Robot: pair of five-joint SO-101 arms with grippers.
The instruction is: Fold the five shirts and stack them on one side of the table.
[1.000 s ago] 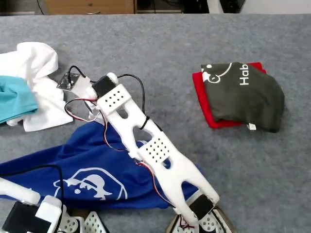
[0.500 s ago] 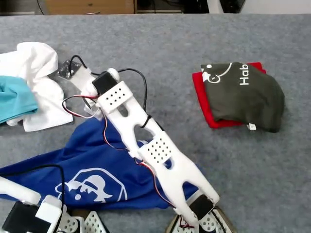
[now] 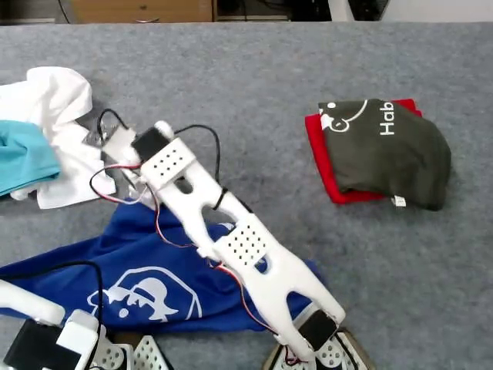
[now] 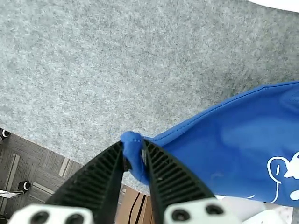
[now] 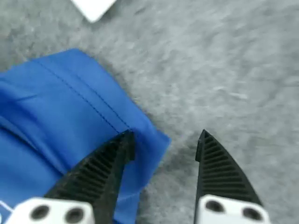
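Observation:
A blue shirt (image 3: 115, 243) with a white print lies spread on the near left of the grey table (image 3: 254, 85). My left gripper (image 4: 133, 151) is shut on one blue corner (image 4: 132, 140) at the table's near edge. My right arm (image 3: 246, 243) stretches diagonally to the shirt's far corner. There the right gripper (image 5: 166, 140) hangs open just above that blue corner (image 5: 140, 135), one finger (image 5: 107, 172) over the cloth and the other over bare table. A dark grey shirt (image 3: 385, 154) lies folded on a red one (image 3: 314, 146) at the right.
A crumpled white shirt (image 3: 54, 100) and a teal shirt (image 3: 23, 154) lie at the left edge, close to the right arm's wrist. Loose wires (image 3: 115, 173) hang from that arm. The floor (image 4: 28, 177) lies past the near table edge.
The right arm has moved only slightly, keeping its gripper at the blue shirt's far corner. The shirts have stayed put.

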